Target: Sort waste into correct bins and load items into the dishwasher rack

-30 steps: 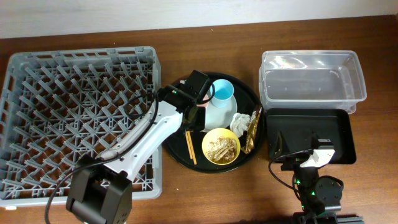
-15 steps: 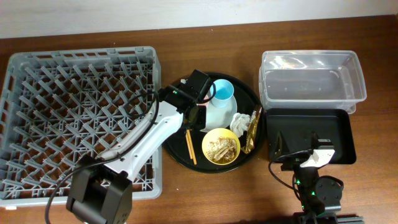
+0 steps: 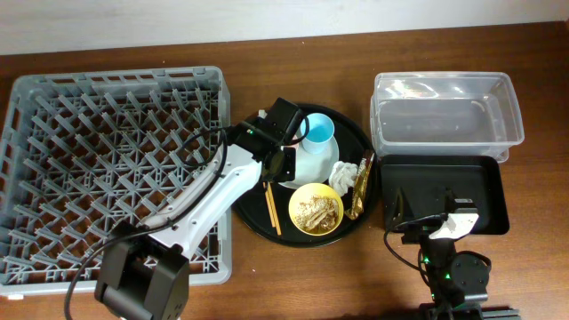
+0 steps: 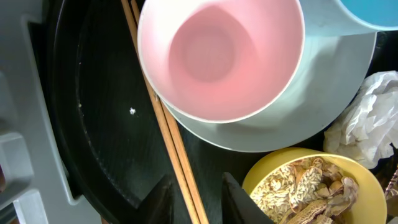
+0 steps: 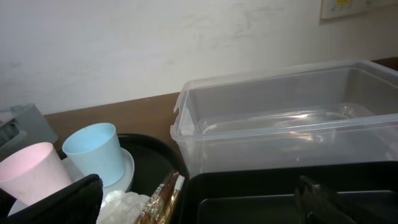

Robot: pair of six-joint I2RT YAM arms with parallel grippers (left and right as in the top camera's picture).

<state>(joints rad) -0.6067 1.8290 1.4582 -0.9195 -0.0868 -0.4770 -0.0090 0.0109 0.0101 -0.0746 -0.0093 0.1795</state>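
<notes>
Wooden chopsticks (image 4: 166,140) lie beside upright pink cup (image 4: 219,57).

No legible text; print on gold wrapper (image 5: 163,190) too blurred.

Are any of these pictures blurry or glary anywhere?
Overhead: sharp, evenly lit. Left wrist: the pink cup is clear, the fingertips are dark blurs. Right wrist: glare streaks on the clear tub; near fingers out of focus.

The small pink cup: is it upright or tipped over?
Upright. The small pink cup shows its empty mouth to the left wrist camera and stands on the pale round plate.
</notes>
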